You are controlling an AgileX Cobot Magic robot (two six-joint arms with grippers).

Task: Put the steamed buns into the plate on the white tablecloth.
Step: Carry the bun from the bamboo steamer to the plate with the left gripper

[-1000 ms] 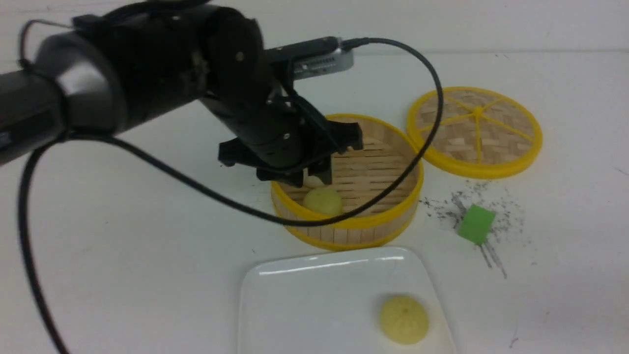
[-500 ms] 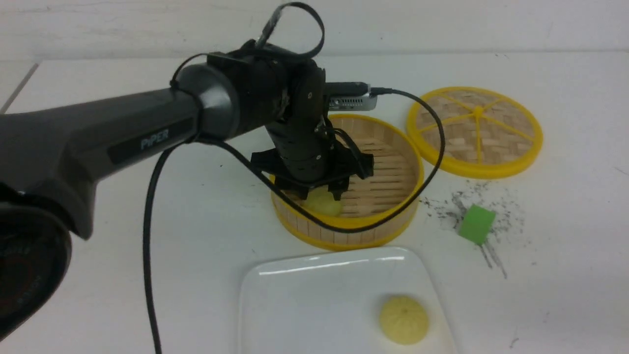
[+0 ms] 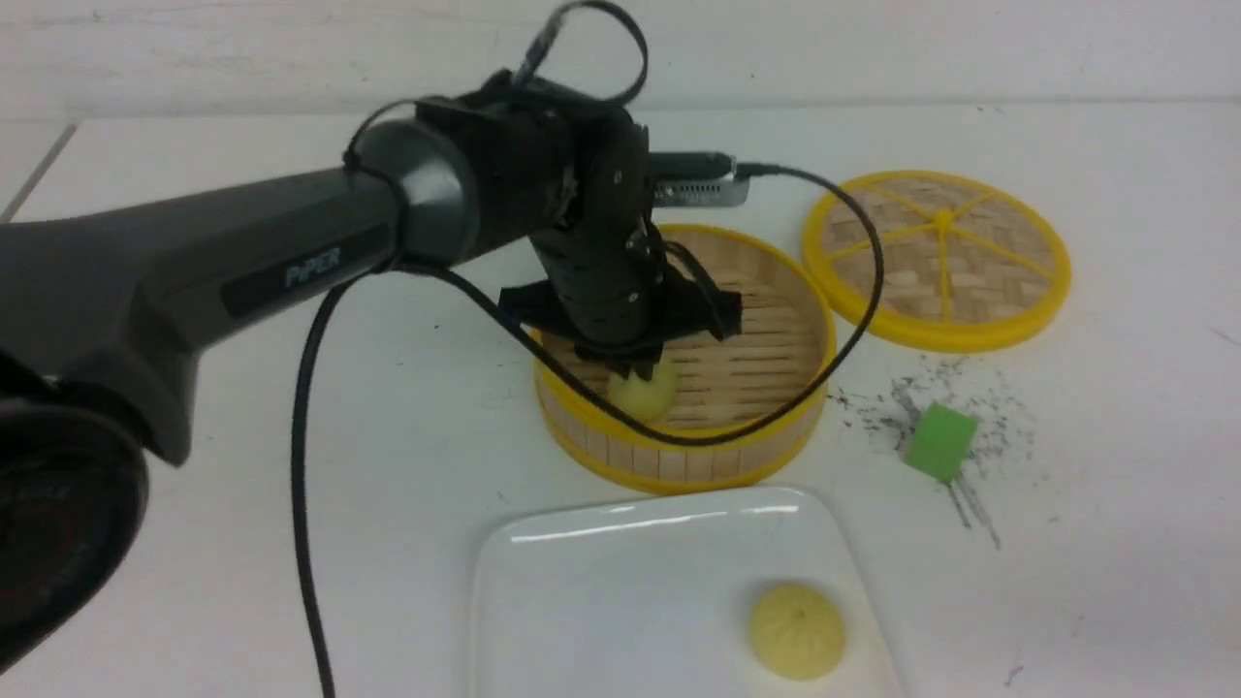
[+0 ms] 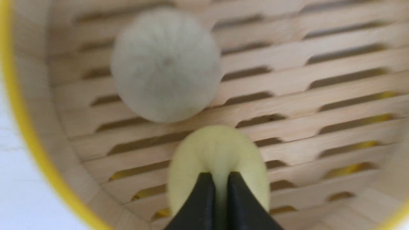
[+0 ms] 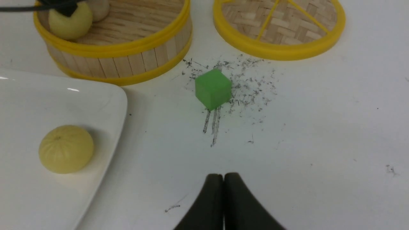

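Closing since half a sec ago, left gripper (image 3: 640,371) has drawn its jaws tight, now pinching the yellow-green bun (image 3: 644,397) at approx 7 o'clock inside the bamboo basket (image 3: 679,456). White tablecloth (image 3: 242,465) lies under all. Left arm (image 3: 291,262) reaches in from 9 o'clock, wrist bent down over basket, black cable (image 3: 302,465) draped across its near rim. Plate (image 3: 582,582), at basket's 6 o'clock, carries a second yellow-green bun (image 3: 797,630) toward its 4 o'clock corner. Woven lid (image 3: 936,260) lies at basket's 2 o'clock, green cube (image 3: 938,442) at 4, amid grey specks. Wrist cams show off-white bun (image 4: 164,64) just beside the pinched one; front view hides it behind gripper. Right wrist cam: right gripper (image 5: 223,180), jaws pressed together, above cloth.
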